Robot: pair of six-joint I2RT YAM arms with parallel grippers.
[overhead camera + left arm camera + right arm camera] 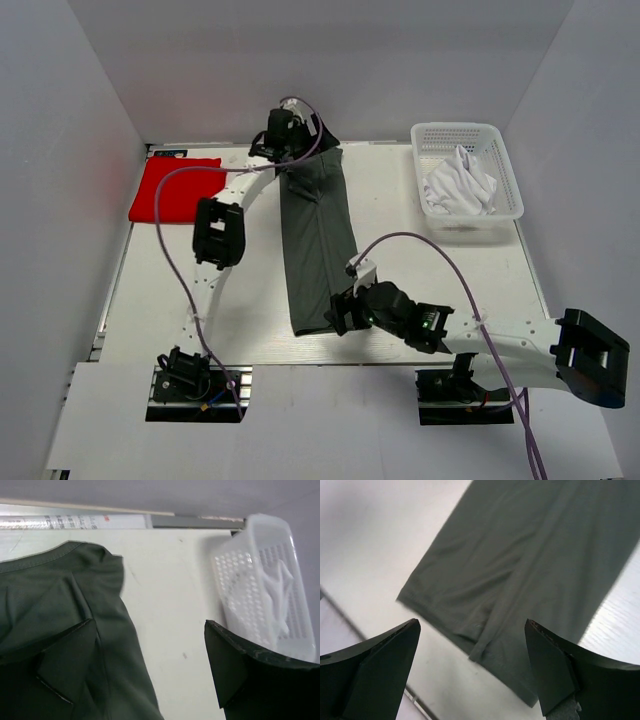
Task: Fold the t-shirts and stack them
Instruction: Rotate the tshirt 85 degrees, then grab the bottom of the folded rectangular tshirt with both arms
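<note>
left gripper point(150, 667): jaws spread wide with nothing between them. One finger is over the far end of the grey cloth, the other over bare counter point(165, 595).
right gripper point(470, 667): jaws spread wide and empty, poised above the near stitched edge of the same cloth.
dark grey t-shirt point(315, 240): lies as a long narrow strip down the middle of the counter, its sides turned in. The far end is under the left gripper and the near end under the right.
handling: probably light and limp, with no stiffness of its own. The layers are likely to slide over each other and sag or fall open if lifted by one point only.
where to hold: pinch through all the layers at an end, close to the edge, ideally with both ends taken together. A shallow nip may catch only the top ply.
red t-shirt point(172, 188): lies flat at the far left of the counter, well apart from the grey one.
white t-shirt point(460, 185): crumpled inside the basket point(468, 131) at the far right. It probably needs spreading out before any fold.
</note>
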